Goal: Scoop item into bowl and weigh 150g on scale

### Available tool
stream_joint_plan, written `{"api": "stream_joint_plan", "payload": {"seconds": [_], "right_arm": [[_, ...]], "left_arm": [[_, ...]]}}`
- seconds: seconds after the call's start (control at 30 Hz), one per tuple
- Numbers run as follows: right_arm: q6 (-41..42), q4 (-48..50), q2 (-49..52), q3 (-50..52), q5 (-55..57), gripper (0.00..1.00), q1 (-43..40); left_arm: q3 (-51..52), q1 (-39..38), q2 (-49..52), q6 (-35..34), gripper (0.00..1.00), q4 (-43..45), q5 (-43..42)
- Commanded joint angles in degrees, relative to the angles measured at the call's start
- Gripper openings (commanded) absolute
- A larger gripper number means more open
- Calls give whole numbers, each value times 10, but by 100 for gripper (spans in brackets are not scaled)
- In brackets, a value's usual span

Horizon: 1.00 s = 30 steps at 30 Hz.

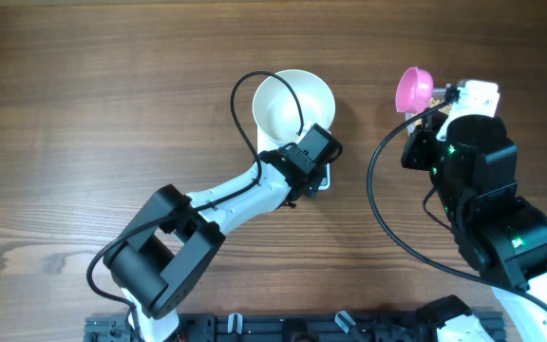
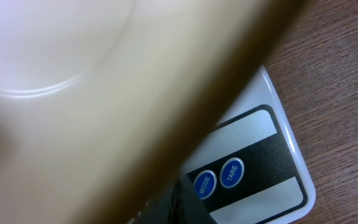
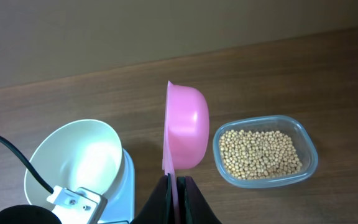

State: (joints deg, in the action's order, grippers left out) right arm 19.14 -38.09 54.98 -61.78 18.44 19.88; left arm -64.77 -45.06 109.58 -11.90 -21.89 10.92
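Left gripper: my left gripper (image 2: 182, 199) is closed down to one dark tip with nothing pinched in it. It hangs low over the front edge of the kitchen scale (image 2: 278, 134).
Writing by the left gripper: just ahead of the tip I read two round blue buttons in white capitals. The MODE button (image 2: 203, 183) is nearest, and the TARE button (image 2: 231, 172) is just beyond it. Both sit on the scale's dark panel. I cannot tell whether the tip touches MODE.
White bowl: the white bowl (image 1: 294, 104) stands on the scale directly ahead of the left gripper. It is so close that it fills most of the left wrist view as a pale blur. Its inside shows plain white from overhead.
Right gripper: my right gripper (image 3: 176, 186) is clamped narrow on the thin handle of the pink scoop (image 3: 185, 127).
Pink scoop: it stands up straight ahead of the right fingers, turned on edge. Its flat rim faces left toward the bowl and its rounded back faces right.
Soybeans: the soybeans (image 3: 260, 152) lie in a clear plastic tub (image 3: 311, 163). It sits ahead and to the right of the right gripper, just beside the scoop.
Bowl and scale from the right gripper: ahead and to the left, apart from the scoop.
Table: dark wood-grain table (image 1: 84, 114).
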Motion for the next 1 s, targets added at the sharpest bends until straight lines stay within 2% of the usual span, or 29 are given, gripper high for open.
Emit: {"api": "stream_joint_plan", "payload": {"seconds": [0.0, 0.4, 0.63, 0.97], "right_arm": [[-10, 5, -1, -18, -2, 4, -3], [-10, 12, -1, -18, -2, 4, -3], [-9, 17, -1, -18, -2, 4, -3], [-9, 16, -1, -18, -2, 4, -3]], "left_arm": [[45, 6, 75, -5, 4, -27, 16], [47, 6, 97, -5, 4, -34, 16], [31, 6, -16, -5, 4, -32, 31], [16, 6, -37, -3, 4, -27, 39]]}}
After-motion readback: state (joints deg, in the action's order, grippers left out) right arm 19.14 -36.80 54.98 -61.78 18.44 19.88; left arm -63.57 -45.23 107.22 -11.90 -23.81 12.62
